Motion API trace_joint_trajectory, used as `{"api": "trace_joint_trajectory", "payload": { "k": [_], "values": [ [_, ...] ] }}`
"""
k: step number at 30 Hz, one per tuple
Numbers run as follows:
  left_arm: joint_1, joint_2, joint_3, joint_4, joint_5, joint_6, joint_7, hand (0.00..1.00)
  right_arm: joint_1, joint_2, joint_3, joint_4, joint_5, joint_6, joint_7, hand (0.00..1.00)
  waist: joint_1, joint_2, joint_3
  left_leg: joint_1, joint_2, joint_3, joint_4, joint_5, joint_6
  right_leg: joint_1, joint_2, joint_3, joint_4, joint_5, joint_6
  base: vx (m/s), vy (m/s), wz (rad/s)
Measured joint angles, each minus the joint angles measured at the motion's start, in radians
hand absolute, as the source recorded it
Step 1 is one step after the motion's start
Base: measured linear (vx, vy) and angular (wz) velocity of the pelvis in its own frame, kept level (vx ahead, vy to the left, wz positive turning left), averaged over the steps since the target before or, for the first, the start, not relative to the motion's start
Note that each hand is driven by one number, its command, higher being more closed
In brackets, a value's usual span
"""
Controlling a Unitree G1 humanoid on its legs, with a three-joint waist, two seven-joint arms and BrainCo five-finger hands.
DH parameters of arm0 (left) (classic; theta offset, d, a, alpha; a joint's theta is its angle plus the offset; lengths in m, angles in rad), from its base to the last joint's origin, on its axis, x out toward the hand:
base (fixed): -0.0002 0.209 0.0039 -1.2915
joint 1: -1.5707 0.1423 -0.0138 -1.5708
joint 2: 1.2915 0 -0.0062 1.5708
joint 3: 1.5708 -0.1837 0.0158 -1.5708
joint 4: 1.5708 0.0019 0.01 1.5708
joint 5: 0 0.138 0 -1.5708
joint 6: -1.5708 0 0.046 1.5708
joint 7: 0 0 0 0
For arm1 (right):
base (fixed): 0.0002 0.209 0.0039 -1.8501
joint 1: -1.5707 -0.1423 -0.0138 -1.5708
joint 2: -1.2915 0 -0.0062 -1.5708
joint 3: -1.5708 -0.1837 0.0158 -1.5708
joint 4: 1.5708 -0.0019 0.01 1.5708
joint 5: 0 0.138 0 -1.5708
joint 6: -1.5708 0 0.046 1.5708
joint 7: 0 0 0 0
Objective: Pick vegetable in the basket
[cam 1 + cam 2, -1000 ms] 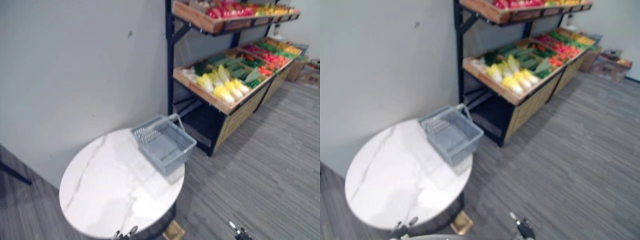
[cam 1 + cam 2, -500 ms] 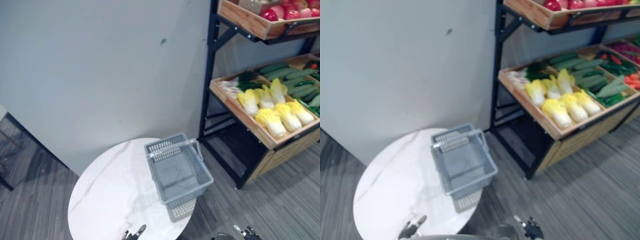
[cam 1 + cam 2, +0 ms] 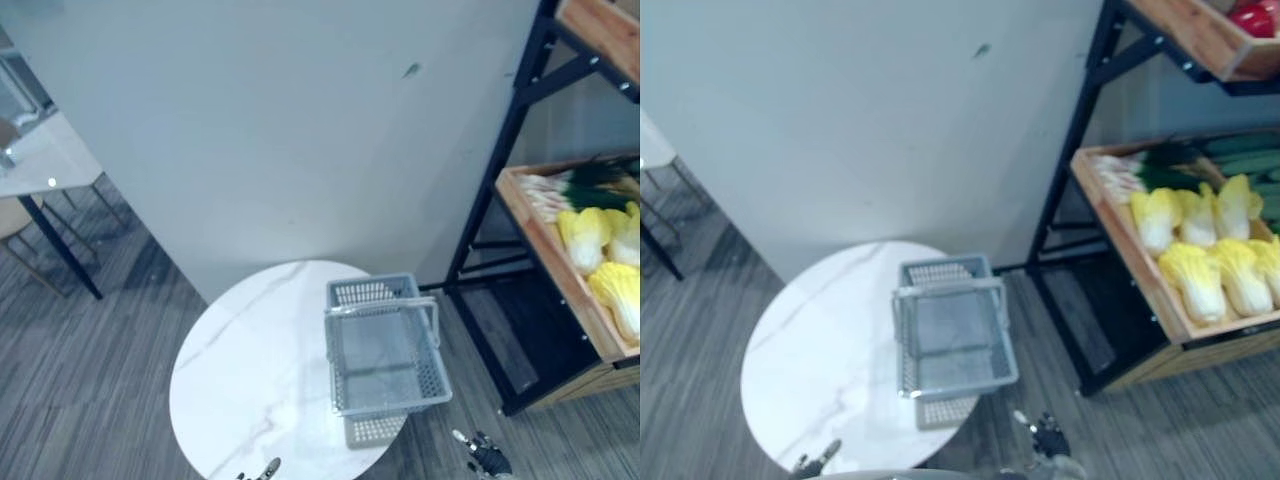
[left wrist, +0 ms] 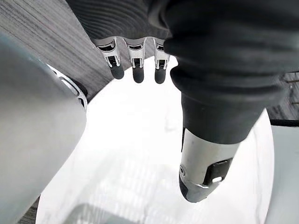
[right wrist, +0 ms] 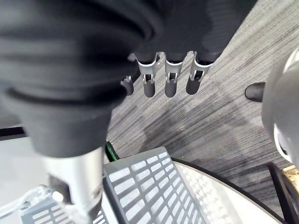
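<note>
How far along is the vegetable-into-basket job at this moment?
Done: nothing visible; the grey basket sits empty on the round white table. In hand: nothing; the left robot hand and the right robot hand are open and empty. Left: everything, meaning reaching the yellow cabbages on the wooden shelf, picking one, and placing it in the basket.

The robot's left hand [image 4: 205, 84], silver-fingered with dark tips and a dark ribbed cover over its back and wrist, hung low at the near edge of the head views, on the left side. Its fingers [image 4: 136, 65] reached out straight in a row, side by side. Its thumb [image 4: 201, 175] stood well apart from them, and the hand was relaxed and empty. The right hand [image 5: 70, 70], of the same silver and dark build, hung low on the right side. Its fingers [image 5: 170, 79] were likewise straight, its thumb [image 5: 77, 191] spread away, and its grasp was empty.
</note>
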Motion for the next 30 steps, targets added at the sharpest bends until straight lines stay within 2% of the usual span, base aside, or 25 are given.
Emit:
{"api": "trace_joint_trajectory", "payload": {
  "k": [2,6,10,12,15,19,24,27,30],
  "values": [
    [0.005,0.010,-0.001,0.003,0.004,0.001,0.006,0.00,0.015,-0.005,-0.002,-0.079,-0.012,-0.001,-0.021,0.00,-0.005,0.005,0.000,0.017,-0.016,0.008,-0.049,0.004,-0.007,0.004,-0.002,0.001,-0.036,0.030,0.011,-0.06,0.162,-0.01],
    [0.011,0.027,-0.040,0.010,0.022,0.001,0.024,0.00,0.048,-0.075,-0.001,-0.285,-0.173,-0.005,-0.062,0.00,-0.014,0.013,-0.001,0.030,-0.033,0.009,-0.116,0.007,-0.012,-0.002,-0.005,0.002,-0.061,0.056,0.020,-0.07,0.075,0.04],
    [0.037,0.071,-0.113,0.024,0.058,0.002,0.031,0.00,0.034,-0.212,0.003,-0.473,-0.364,-0.015,-0.102,0.00,-0.023,0.020,0.003,0.026,-0.039,0.005,-0.172,-0.002,-0.030,-0.030,0.011,0.029,-0.090,0.081,0.027,-0.08,0.044,-0.04],
    [0.064,0.096,-0.149,0.040,0.058,0.003,0.034,0.00,0.029,-0.276,0.030,-0.578,-0.455,-0.022,-0.108,0.00,-0.025,0.008,0.008,0.017,-0.043,0.005,-0.179,-0.003,-0.028,-0.041,0.022,0.067,-0.114,0.096,0.024,-0.08,0.015,-0.10],
    [0.081,0.113,-0.184,0.045,0.058,0.003,0.033,0.00,0.000,-0.365,0.072,-0.666,-0.538,-0.033,-0.114,0.00,-0.026,0.005,0.009,-0.010,-0.046,0.002,-0.179,-0.003,-0.021,-0.061,0.031,0.098,-0.135,0.106,0.026,-0.05,0.001,-0.02],
    [0.082,0.124,-0.199,0.044,0.058,0.003,0.032,0.00,-0.080,-0.455,0.143,-0.720,-0.618,-0.046,-0.115,0.00,-0.026,0.014,0.008,-0.017,-0.046,0.002,-0.180,0.003,-0.025,-0.072,0.036,0.107,-0.138,0.119,0.027,0.03,-0.005,-0.03],
    [0.082,0.126,-0.224,0.040,0.058,0.003,0.032,0.00,-0.186,-0.507,0.272,-0.740,-0.678,-0.051,-0.110,0.00,-0.020,0.014,0.012,-0.023,-0.046,-0.009,-0.181,0.004,-0.027,-0.073,0.040,0.108,-0.143,0.127,0.018,0.06,-0.004,0.02],
    [0.079,0.127,-0.227,0.032,0.058,0.003,0.032,0.00,-0.306,-0.535,0.415,-0.738,-0.720,-0.051,-0.096,0.00,-0.014,0.006,0.030,-0.025,-0.048,-0.026,-0.180,0.004,-0.027,-0.072,0.040,0.108,-0.146,0.127,0.018,0.05,-0.004,0.02],
    [0.077,0.127,-0.241,0.018,0.057,0.004,0.031,0.00,-0.417,-0.533,0.535,-0.718,-0.756,-0.051,-0.084,0.00,0.011,-0.002,0.045,-0.026,-0.050,-0.034,-0.180,0.004,-0.027,-0.072,0.039,0.103,-0.149,0.128,0.018,0.02,-0.002,0.06]
  ]
}}
